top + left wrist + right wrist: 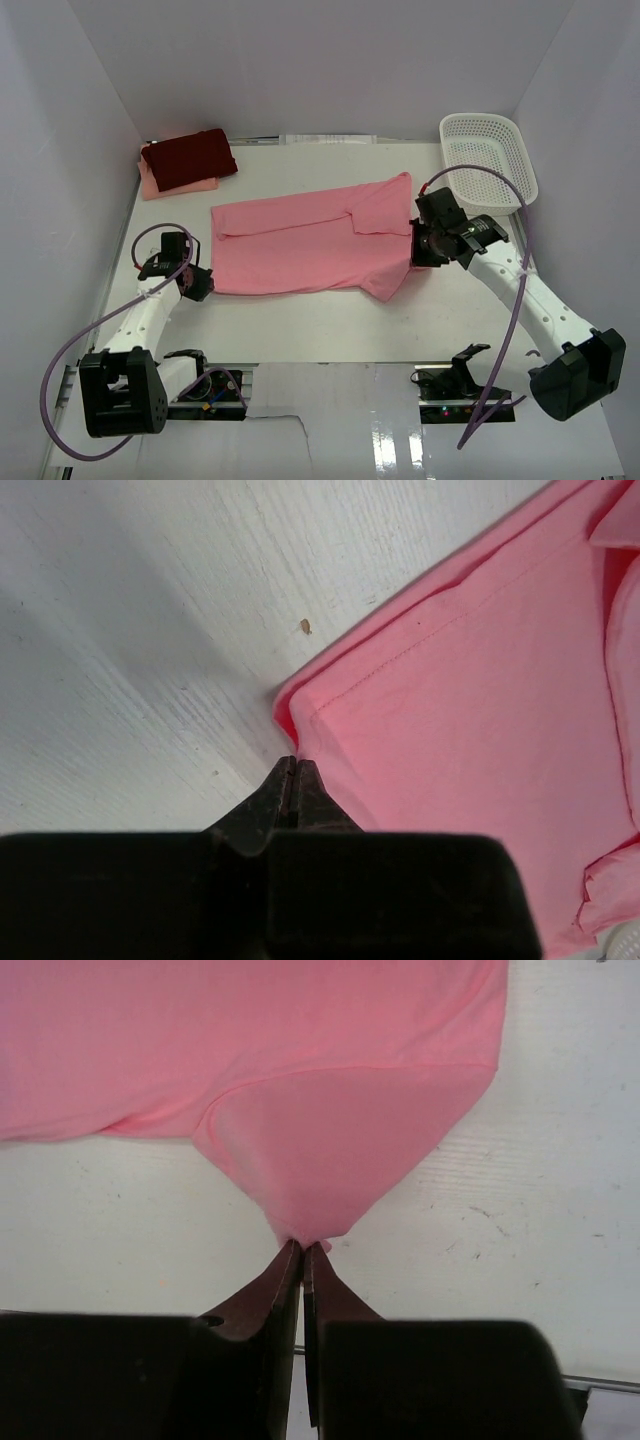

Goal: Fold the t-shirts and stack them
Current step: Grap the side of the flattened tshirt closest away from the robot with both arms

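The salmon-pink t-shirt (300,245) lies spread across the middle of the table, partly folded lengthwise. My left gripper (207,285) is at its near left corner. In the left wrist view the jaws (292,765) are shut, pinching that hem corner of the shirt (480,710). My right gripper (413,246) is at the shirt's right end. There its jaws (305,1247) are shut on cloth (300,1060) that is drawn into a point. A folded dark maroon-red t-shirt (188,158) rests on a pale peach-pink one (165,186) at the back left.
A white mesh basket (487,160) stands at the back right corner. White walls close in the table on the left, back and right. Bare tabletop (320,320) runs between the shirt and the arm bases.
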Available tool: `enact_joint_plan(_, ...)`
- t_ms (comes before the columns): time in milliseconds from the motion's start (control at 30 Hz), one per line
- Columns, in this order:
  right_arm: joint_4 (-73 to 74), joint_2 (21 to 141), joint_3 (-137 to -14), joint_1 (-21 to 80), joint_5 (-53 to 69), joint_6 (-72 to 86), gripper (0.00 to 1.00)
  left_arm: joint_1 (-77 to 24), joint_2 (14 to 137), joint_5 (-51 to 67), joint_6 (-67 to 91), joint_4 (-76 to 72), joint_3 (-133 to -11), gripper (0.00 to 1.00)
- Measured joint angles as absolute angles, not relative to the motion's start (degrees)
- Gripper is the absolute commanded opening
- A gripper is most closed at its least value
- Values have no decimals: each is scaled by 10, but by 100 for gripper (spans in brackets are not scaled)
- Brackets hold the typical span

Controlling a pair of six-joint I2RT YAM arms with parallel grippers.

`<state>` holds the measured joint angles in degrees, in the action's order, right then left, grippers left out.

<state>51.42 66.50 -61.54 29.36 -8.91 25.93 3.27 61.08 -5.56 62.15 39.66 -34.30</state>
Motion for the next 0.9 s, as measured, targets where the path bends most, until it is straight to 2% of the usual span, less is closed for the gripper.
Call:
enact_joint_plan(333,510,748,-713,206,-72,201,8,33,667,-62,622,398,-362,0)
enact_joint_plan(900,493,832,-782,180,-40,173,8,33,744,-61,624,385,-454,0)
